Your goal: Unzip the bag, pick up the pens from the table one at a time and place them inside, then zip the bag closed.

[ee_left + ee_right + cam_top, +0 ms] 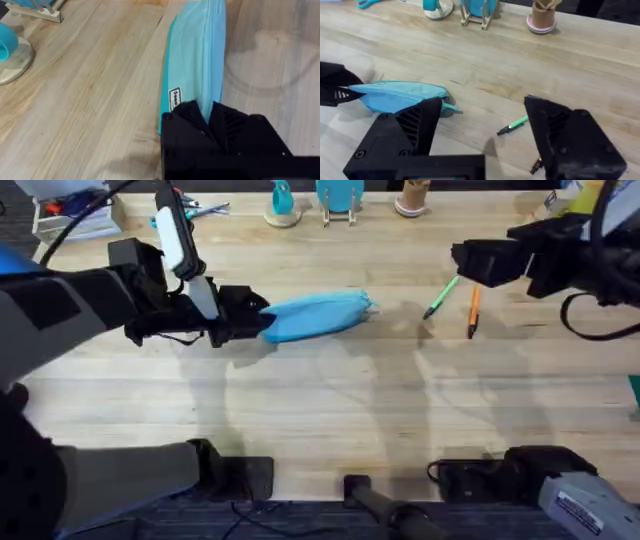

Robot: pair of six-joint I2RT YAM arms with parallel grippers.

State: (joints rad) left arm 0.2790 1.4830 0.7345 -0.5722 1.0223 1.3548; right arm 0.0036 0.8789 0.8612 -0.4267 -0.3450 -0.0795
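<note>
The light blue bag (320, 315) lies lengthwise on the table (330, 410), left of centre, and looks zipped shut. My left gripper (245, 320) is shut on the bag's left end; the left wrist view shows its black fingers (192, 117) pinching the blue fabric of the bag (197, 60). The zipper pull (451, 107) sticks out at the bag's other end. To the right of the bag lie the green pen (440, 297) and the orange pen (474, 312), close together. My right gripper (466, 258) hovers just beyond them, open and holding nothing, with the green pen (512, 125) between and past its fingers (415, 122).
Along the far edge stand a blue cup, a blue rack (340, 200) and a small tan cup (411, 197). Scissors and clutter (195, 213) lie at the back left. Bare wood stretches in front of the bag and the pens.
</note>
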